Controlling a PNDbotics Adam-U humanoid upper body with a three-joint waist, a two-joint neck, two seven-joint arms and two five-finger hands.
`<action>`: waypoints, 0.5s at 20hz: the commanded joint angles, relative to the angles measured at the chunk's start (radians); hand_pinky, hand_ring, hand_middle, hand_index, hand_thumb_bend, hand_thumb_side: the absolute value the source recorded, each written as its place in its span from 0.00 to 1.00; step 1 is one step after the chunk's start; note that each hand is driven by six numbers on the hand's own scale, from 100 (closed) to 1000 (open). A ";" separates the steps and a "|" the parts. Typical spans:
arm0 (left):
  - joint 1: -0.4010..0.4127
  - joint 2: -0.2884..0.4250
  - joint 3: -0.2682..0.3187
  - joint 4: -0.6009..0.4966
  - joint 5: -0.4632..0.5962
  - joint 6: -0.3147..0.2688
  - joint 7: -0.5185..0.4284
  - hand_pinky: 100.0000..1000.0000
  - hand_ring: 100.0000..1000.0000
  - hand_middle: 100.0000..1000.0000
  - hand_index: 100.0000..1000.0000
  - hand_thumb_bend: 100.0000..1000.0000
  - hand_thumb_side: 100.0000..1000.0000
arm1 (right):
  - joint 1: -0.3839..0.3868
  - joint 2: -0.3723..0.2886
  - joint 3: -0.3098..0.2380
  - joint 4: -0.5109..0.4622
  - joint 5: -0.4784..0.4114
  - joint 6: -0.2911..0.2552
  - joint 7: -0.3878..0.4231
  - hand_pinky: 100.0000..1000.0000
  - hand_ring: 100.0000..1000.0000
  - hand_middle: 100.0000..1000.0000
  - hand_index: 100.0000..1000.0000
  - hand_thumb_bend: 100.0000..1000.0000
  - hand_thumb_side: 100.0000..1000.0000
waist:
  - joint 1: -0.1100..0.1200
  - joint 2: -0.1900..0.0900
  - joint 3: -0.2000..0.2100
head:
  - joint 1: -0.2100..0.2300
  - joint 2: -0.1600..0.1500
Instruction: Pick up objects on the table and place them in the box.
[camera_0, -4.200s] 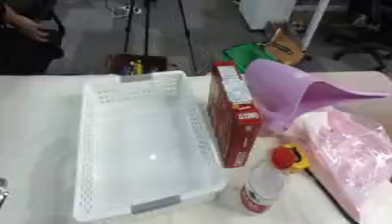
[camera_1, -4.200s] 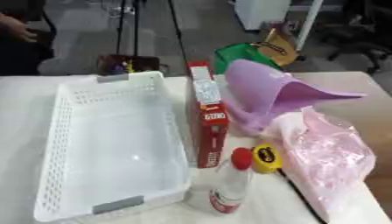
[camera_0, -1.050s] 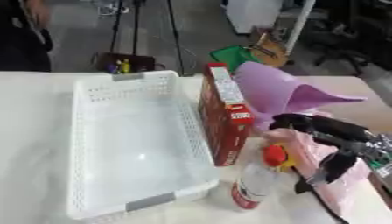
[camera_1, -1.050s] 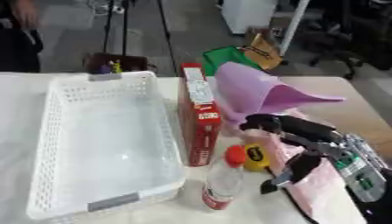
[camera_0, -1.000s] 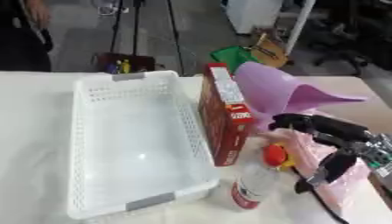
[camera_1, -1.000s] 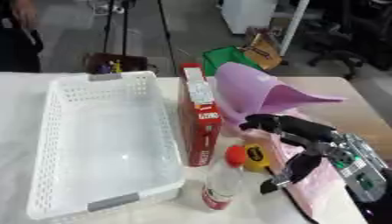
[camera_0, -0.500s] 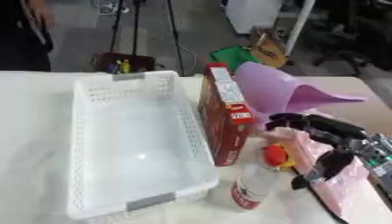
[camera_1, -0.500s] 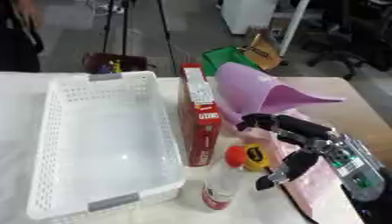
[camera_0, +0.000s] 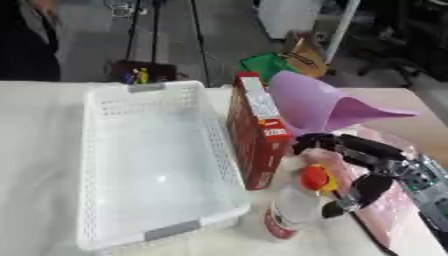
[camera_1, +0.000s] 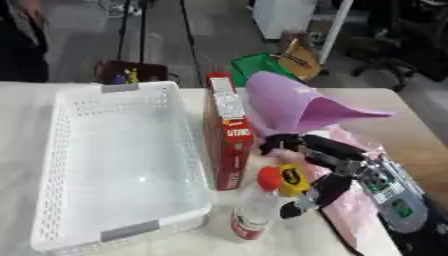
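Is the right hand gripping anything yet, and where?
Nothing held yet: the right hand hovers open around the small yellow object, beside the bottle.

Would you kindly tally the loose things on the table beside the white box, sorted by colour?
Red: 1, the carton
Purple: 1, the funnel
Pink: 1, the bag
Yellow: 1, a small round thing
Clear with a red cap: 1, the bottle
Total: 5

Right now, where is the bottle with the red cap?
The bottle stands near the table's front edge, right of the white basket, just in front of the red box, with the right hand beside it.
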 joint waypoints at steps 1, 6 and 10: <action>-0.015 0.027 0.003 -0.018 -0.006 0.000 -0.005 0.83 0.81 0.72 0.71 0.00 1.00 | -0.003 -0.013 -0.006 -0.030 -0.014 -0.191 0.211 0.94 1.00 0.79 0.95 0.83 0.64 | 0.003 -0.029 -0.003 | 0.000 0.001; -0.014 0.026 0.004 -0.018 -0.007 0.000 -0.007 0.83 0.81 0.72 0.71 0.00 1.00 | 0.012 0.002 -0.004 -0.037 -0.016 -0.177 0.230 0.94 1.00 0.79 0.95 0.80 0.63 | 0.003 -0.030 -0.001 | 0.000 -0.003; -0.015 0.026 0.005 -0.018 -0.006 0.001 -0.007 0.83 0.81 0.72 0.71 0.00 1.00 | 0.024 0.015 -0.006 -0.040 -0.020 -0.164 0.251 0.94 1.00 0.79 0.95 0.79 0.62 | 0.005 -0.029 0.000 | 0.000 -0.007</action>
